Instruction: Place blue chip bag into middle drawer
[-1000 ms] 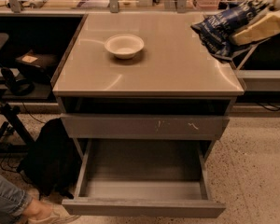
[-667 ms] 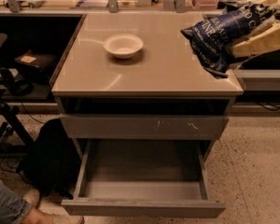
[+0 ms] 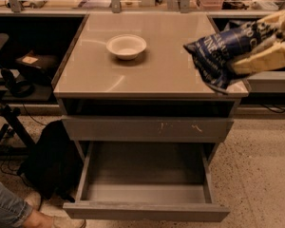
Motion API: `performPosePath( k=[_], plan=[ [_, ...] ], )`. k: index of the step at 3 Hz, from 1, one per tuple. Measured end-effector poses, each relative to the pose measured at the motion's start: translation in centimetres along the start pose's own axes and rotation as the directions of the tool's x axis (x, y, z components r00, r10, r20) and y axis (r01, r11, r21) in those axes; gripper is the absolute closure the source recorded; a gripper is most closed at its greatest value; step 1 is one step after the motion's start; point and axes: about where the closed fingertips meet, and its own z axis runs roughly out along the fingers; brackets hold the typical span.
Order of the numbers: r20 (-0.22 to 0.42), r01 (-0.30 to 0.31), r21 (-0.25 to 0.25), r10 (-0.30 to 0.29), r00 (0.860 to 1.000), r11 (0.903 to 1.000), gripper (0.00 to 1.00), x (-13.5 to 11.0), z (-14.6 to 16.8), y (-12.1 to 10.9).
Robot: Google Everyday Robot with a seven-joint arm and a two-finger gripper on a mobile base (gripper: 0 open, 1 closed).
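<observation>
My gripper (image 3: pixel 257 51) comes in from the right edge, its pale fingers (image 3: pixel 261 61) shut on the blue chip bag (image 3: pixel 218 49). The bag is dark blue, crumpled, with white lettering. It hangs in the air over the front right corner of the counter top (image 3: pixel 147 75). The middle drawer (image 3: pixel 147 167) is pulled out wide open low in the cabinet, below and to the left of the bag. Its inside is smooth, grey and bare, and its front panel (image 3: pixel 147 212) is plain.
A white bowl (image 3: pixel 126 46) stands on the counter at the back left. A closed drawer front with pale scratch marks (image 3: pixel 147 128) sits above the open drawer. A black bag (image 3: pixel 50 160) lies on the floor at left, next to a person's leg (image 3: pixel 9 213).
My gripper has carried the bag a little to the left, toward the counter's front right corner. The drawer and the bowl have not moved.
</observation>
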Motion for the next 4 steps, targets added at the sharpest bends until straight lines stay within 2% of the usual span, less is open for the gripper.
performPosePath(
  k=[1, 2, 3, 4],
  plan=[
    [0.033, 0.027, 0.072, -0.03, 0.999, 0.997, 1.0, 1.0, 0.8, 3.2],
    [0.0, 0.02, 0.169, -0.02, 1.0, 0.9855, 1.0, 5.2, 1.4, 6.0],
    [-0.088, -0.051, 0.193, 0.069, 0.994, 0.9798, 1.0, 13.1, 4.5, 9.2],
    [-0.114, -0.071, 0.152, 0.089, 0.989, 0.9858, 1.0, 15.0, 6.5, 12.2]
  ],
)
